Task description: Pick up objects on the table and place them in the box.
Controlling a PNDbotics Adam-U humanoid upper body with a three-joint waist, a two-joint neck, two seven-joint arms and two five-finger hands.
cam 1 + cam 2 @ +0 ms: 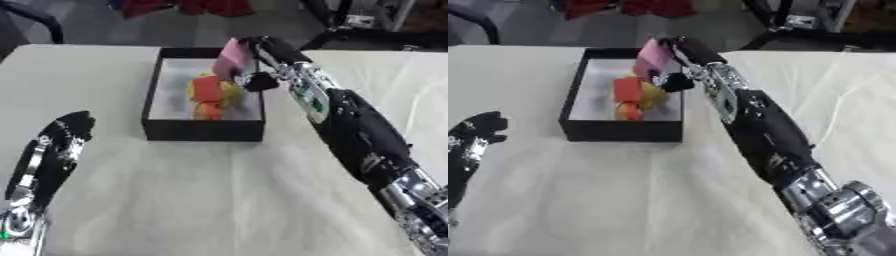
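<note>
Over the black box (203,131), near its right wall, the right hand (267,55) holds a pink block (233,58), its fingers and thumb closed on the block's right side. The block hangs tilted above the box's far right part, its lower end down among the hand's dark fingertips; whether it touches anything beneath cannot be told. The right arm (359,130) stretches from the lower right corner diagonally up across the white-covered counter (219,200) to the box, black along the forearm with silver joints at the wrist and at the elbow.

Inside the box, on its pale floor, lies a small heap of things: a red block (206,89) set against a yellow rounded piece (229,93), and just in front of them an orange piece (208,110). They sit close together toward the middle and right of the box, touching one another. The left part of the box floor shows bare.

At the lower left the left hand (66,132) hovers well above the counter, well apart from the box, fingers pointing up and relaxed, holding nothing. Its silver wrist shows at the bottom left corner.
</note>
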